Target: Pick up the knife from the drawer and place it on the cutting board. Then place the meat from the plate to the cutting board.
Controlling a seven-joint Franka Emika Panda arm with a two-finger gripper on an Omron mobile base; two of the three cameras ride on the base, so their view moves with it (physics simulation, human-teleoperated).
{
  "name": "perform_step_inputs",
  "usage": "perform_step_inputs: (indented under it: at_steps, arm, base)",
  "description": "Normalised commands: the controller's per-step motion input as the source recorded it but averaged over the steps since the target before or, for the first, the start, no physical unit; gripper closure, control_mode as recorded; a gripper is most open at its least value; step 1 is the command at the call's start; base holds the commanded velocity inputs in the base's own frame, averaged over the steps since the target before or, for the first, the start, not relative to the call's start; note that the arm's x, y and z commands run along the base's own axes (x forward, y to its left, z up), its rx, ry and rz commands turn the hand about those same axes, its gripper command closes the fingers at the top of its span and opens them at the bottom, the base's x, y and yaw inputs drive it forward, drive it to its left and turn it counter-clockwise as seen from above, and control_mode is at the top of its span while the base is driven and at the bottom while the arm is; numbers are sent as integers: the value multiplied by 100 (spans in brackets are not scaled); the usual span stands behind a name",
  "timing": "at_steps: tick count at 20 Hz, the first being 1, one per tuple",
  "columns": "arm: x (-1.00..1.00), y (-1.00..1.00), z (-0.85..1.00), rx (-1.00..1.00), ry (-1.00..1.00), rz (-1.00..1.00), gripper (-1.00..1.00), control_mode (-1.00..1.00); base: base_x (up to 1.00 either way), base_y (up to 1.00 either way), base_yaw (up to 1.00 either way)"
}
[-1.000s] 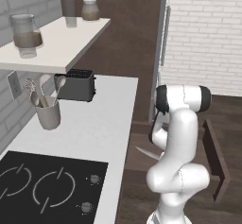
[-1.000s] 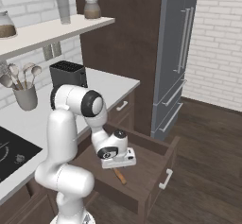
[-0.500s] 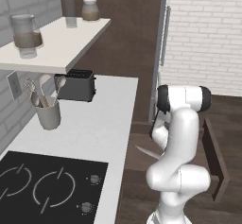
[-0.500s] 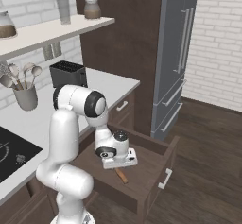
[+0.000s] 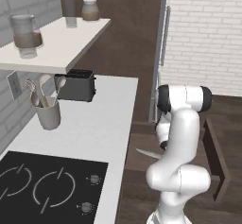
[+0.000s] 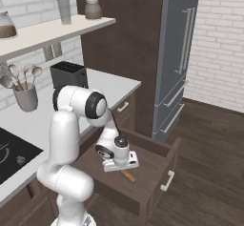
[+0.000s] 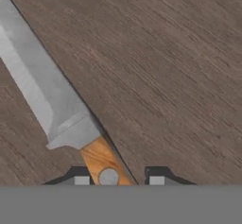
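Claw (image 7: 116, 180) is down in the open dark-wood drawer (image 6: 157, 159), straddling the orange-brown wooden handle of the silver-bladed knife (image 7: 52, 100), which lies flat on the drawer floor. Fingertips (image 7: 156, 178) part-closed; contact can't be confirmed. Risk: grip at the handle end, long blade may pivot or slip on lift.

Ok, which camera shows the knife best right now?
The hand view: the knife lies close up on the drawer floor, blade and handle top clear. The right base view shows just its handle under the end effector; the left base view, the blade tip.
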Motion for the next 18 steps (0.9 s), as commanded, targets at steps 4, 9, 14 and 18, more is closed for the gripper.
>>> perform_step_inputs:
  at_steps: [4,9,14,18]
  arm:
    - [2,-19,43,-4,0,0,100,-100]
    - [5,-49,86,0,0,-8,100,-100]
    - [12,-44,100,0,0,-17,100,-100]
    - [42,-44,100,3,0,-18,100,-100]
  base:
    - [0,0,0]
    - [0,0,0]
    - [0,0,0]
    - [0,0,0]
